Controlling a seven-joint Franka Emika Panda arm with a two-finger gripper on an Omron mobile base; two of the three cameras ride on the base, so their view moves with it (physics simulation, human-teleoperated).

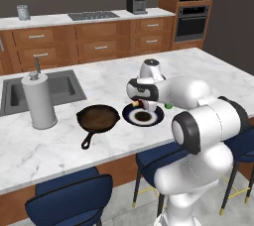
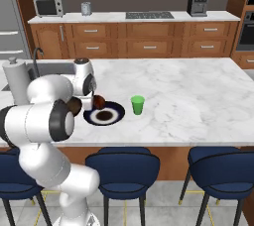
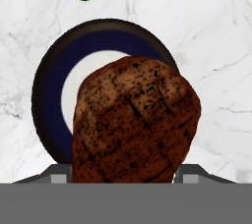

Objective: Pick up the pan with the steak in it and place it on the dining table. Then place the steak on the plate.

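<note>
Holding steak above plate, pan empty

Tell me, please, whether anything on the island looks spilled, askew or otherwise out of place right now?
Nothing stands out. The pan sits flat and empty on the table, the green cup stands upright, and the steak is held over the plate, as the job calls for.

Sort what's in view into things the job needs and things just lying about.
Job: steak held in the jaws above the plate; pan, empty, on the dining table.

Lying about: green cup, paper towel roll, sink, coffee machine, microwave.
</note>
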